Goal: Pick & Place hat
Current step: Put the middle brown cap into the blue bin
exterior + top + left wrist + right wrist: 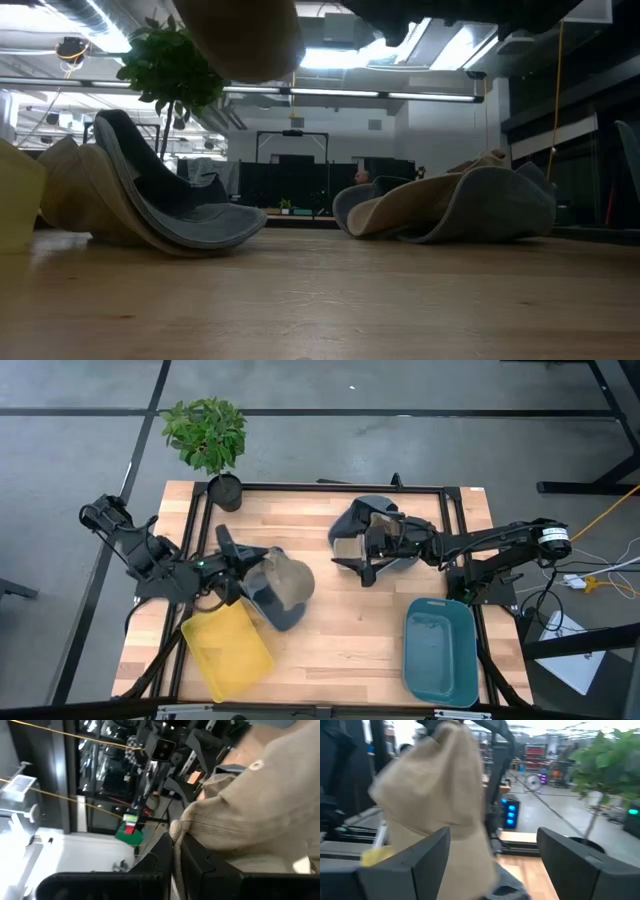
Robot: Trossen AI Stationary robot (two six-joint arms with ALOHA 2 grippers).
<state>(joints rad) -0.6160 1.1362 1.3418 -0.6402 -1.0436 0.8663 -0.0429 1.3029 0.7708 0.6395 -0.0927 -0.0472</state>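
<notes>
A tan hat hangs above the table's left half, and my left gripper is shut on it. The same hat shows at the top of the low view and beyond my right fingers. Under it, a tan and blue-grey hat rests on its curled brim on the table. At the right, tan and blue-grey hats lie in a heap on the wood. My right gripper stands open over the heap's left side, nothing plainly between its fingers. My left gripper pinches a bunched fold of the hat's tan cloth between its two fingers. The fingers come roughly level from the table's left side. The hat spreads away beyond the fingertips and hangs clear of the table.
A yellow bin sits at the near left and a teal bin at the near right. A potted plant stands at the far left corner. Bare wood lies between the bins.
</notes>
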